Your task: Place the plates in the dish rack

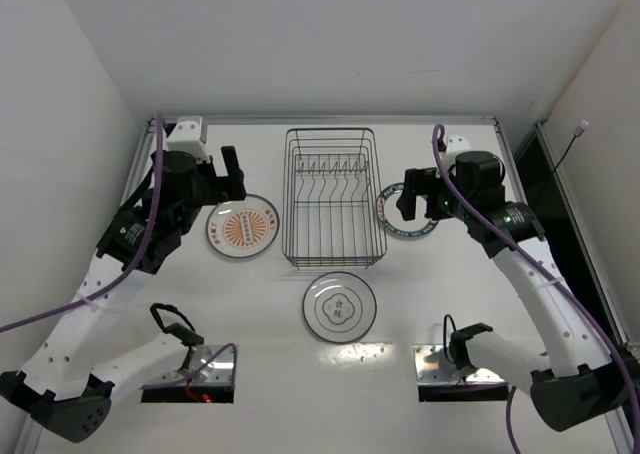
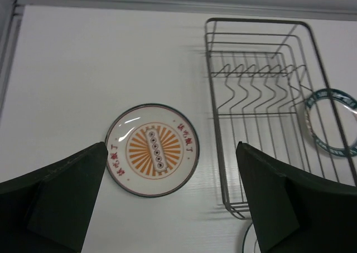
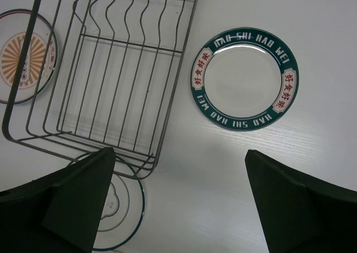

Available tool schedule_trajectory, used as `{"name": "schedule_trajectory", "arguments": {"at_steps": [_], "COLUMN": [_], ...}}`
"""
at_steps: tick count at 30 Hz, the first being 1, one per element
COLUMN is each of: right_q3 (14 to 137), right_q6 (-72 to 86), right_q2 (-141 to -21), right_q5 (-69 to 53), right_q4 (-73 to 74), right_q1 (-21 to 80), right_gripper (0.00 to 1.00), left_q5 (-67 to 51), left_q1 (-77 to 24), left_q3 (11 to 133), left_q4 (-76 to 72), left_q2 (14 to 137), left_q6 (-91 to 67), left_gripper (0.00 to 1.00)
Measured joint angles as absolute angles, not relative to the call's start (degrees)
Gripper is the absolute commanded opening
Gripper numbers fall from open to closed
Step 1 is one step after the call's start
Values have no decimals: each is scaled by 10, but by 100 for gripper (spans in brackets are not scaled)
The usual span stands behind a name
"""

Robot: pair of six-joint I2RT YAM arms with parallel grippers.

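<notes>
The dish rack (image 1: pixel 288 194) is a dark wire basket at the table's middle back, with nothing in it. The orange sunburst plate (image 1: pixel 242 226) lies flat to its left. The blue-green rimmed plate (image 1: pixel 405 224) lies flat to its right. The thin-ringed plate (image 1: pixel 340 307) lies flat in front of it. My left gripper (image 1: pixel 233 179) is open above the orange plate (image 2: pixel 152 150) and holds nothing. My right gripper (image 1: pixel 418 202) is open above the blue-green plate (image 3: pixel 245 79) and partly hides it in the top view. The rack also shows in both wrist views (image 2: pixel 212 97) (image 3: pixel 173 91).
A raised rail (image 1: pixel 330 120) runs along the table's back edge, with walls close on the left and right. Two metal base plates (image 1: pixel 190 374) (image 1: pixel 450 366) sit near the front edge. Purple cables (image 1: pixel 158 174) hang along both arms.
</notes>
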State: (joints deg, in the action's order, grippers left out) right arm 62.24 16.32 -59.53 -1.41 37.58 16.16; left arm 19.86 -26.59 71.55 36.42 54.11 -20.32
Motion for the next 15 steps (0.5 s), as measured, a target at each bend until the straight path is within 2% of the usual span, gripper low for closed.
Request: {"name": "schedule_trajectory", "arguments": {"at_steps": [3,11,15], "right_q3": [623,653,656], "right_q6": [167,155,163], "right_q2": [-601,-695,-742], "right_q5": [-6,-54,-93], "right_q4": [376,384,382], "right_q1": [162,127,67], "right_gripper": [100,100,100], "left_q5": [237,146,136], "left_q1": [-257,-241,-229], "left_q3": [694,622,593], "left_q4": [373,359,346], "left_q2": [550,571,580], "left_q6": [-225,-194,-199], "left_gripper": [100,100,100]}}
